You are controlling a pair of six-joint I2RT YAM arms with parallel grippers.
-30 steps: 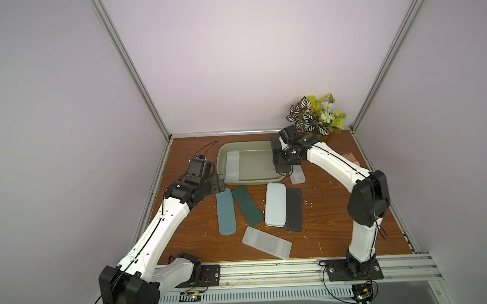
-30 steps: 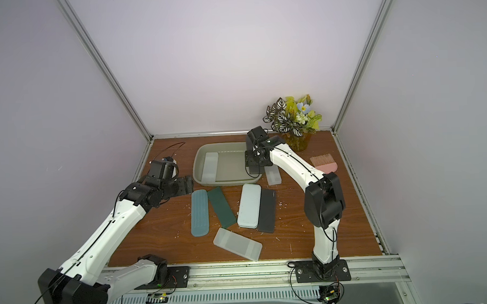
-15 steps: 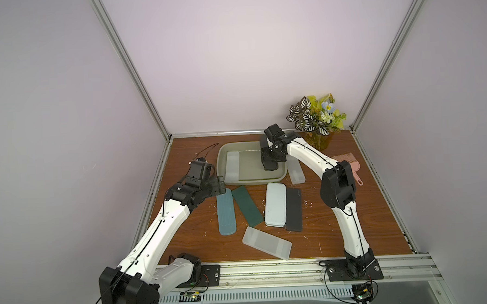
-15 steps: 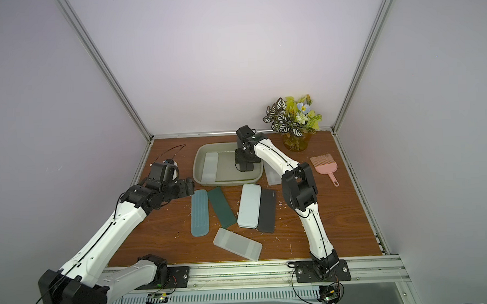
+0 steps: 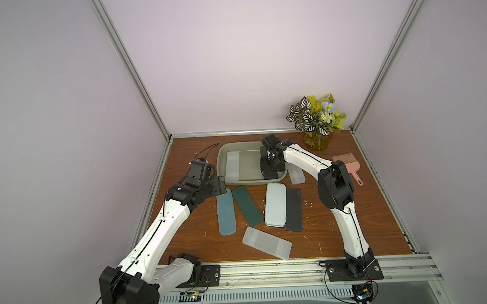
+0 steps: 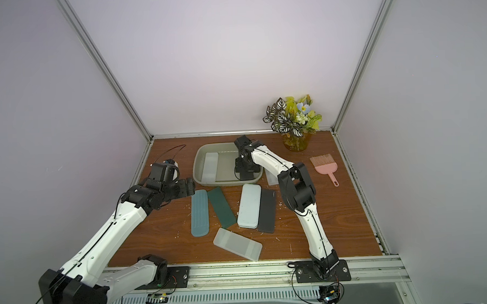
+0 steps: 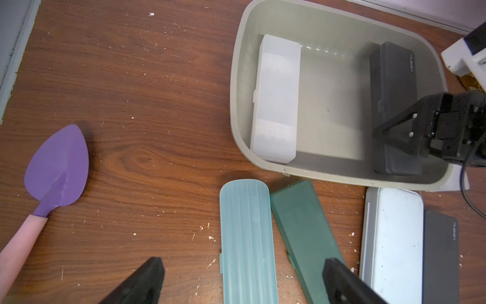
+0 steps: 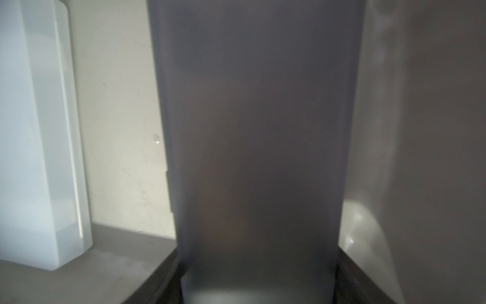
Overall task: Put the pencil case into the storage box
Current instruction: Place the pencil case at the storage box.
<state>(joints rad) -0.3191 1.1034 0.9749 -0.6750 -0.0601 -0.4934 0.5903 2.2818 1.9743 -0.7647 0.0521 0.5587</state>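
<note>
The storage box (image 5: 221, 162) (image 7: 234, 86) is a greyish-beige tub at the back of the table. A translucent white case (image 7: 276, 100) lies along one side of its floor. On the opposite side rests a dark grey pencil case (image 7: 394, 100) (image 8: 257, 131), with my right gripper (image 5: 270, 171) (image 6: 244, 173) (image 8: 259, 287) shut on its near end, low inside the box. My left gripper (image 5: 221, 184) (image 7: 242, 283) hangs open and empty just outside the box's front left corner, above the end of a teal case (image 7: 247, 237).
In front of the box lie the teal case (image 5: 226, 212), a dark green case (image 5: 247, 206), a pale blue case (image 5: 275, 205), a black case (image 5: 293, 209) and a translucent one (image 5: 267, 242). Another translucent case (image 5: 297, 174), a pink brush (image 5: 347, 165), a plant (image 5: 317, 127) and a purple trowel (image 7: 57, 165) are around.
My right gripper has moved from the box's right rim leftward and down into the box with the dark case. The left arm has barely shifted.
</note>
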